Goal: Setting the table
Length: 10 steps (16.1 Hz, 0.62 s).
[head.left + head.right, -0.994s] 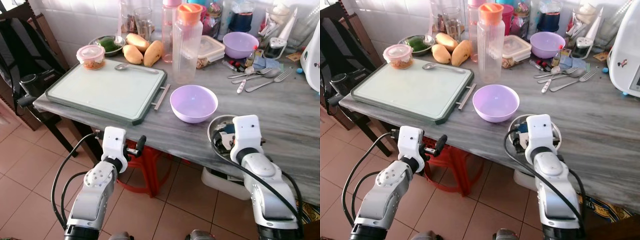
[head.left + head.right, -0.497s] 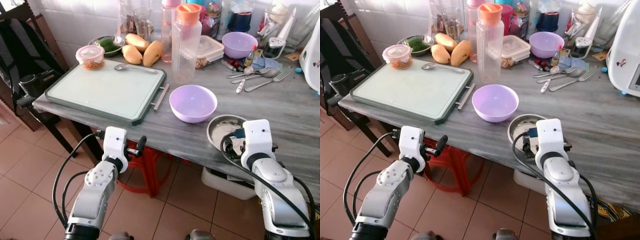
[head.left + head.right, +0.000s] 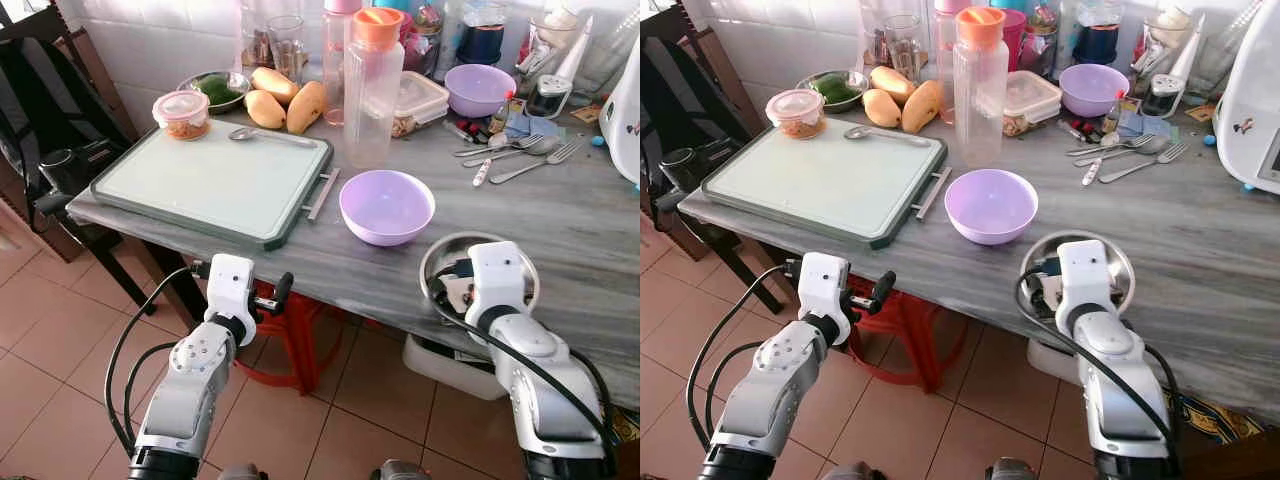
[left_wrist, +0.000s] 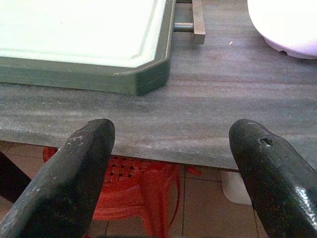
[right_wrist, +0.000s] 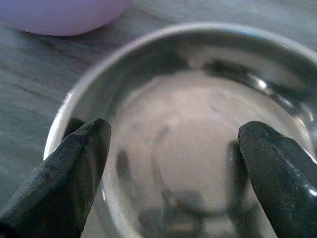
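While a grey marble table [image 3: 560, 215] spans the scene, a green cutting board [image 3: 215, 180] lies at its left end. A lilac bowl [image 3: 387, 206] sits near the front edge, and a steel bowl [image 5: 198, 144] rests just right of it. Over that steel bowl hovers the right gripper [image 5: 178, 163], fingers spread wide. The left gripper [image 4: 173, 173] hangs in front of the table edge, fingers apart.

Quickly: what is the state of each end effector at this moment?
Left end effector: open, holding nothing, in front of the table edge.
Right end effector: open, holding nothing, over the steel bowl.
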{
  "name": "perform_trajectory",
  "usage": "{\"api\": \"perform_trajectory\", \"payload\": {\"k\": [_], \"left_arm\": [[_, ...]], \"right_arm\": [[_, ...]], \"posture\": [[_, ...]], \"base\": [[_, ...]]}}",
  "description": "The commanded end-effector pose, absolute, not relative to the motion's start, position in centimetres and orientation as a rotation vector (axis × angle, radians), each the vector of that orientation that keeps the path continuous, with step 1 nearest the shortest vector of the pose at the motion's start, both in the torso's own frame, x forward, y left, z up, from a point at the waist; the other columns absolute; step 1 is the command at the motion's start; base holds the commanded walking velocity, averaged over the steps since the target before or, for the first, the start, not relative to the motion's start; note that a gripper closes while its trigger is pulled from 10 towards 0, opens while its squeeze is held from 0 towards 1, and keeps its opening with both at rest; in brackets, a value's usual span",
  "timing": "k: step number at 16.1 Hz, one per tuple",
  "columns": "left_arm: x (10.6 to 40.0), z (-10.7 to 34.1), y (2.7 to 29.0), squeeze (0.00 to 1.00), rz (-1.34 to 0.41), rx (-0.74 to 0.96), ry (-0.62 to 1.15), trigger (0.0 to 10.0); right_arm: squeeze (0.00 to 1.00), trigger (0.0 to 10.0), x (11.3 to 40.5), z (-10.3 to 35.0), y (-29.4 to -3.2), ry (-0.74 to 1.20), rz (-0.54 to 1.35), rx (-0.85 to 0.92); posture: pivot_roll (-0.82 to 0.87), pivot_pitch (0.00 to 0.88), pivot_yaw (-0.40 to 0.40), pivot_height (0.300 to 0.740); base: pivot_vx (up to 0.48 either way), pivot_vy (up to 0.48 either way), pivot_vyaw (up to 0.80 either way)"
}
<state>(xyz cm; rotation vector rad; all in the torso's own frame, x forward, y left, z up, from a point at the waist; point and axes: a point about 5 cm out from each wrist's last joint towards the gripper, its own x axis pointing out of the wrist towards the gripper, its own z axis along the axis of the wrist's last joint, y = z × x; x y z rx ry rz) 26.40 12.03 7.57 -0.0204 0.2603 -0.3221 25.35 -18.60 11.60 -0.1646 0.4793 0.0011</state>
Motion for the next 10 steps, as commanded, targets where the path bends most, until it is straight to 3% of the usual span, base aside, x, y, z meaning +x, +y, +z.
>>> {"api": "perform_trajectory", "payload": {"k": [1, 10], "left_arm": [[26.3, 7.7, 12.2, 0.00, -0.331, -0.006, 0.259, 10.0], [26.4, 7.7, 12.0, 0.00, -0.334, -0.006, 0.265, 10.0]], "right_arm": [[0.00, 10.0, 25.7, 11.7, -18.0, 0.479, 0.037, -0.138], [0.00, 10.0, 26.8, 12.2, -17.1, 0.446, 0.072, -0.059]], "posture": [[-0.05, 0.022, 0.057, 0.740], [-0.05, 0.023, 0.058, 0.740]], "base": [[0.000, 0.000, 0.00], [0.000, 0.000, 0.00]]}}
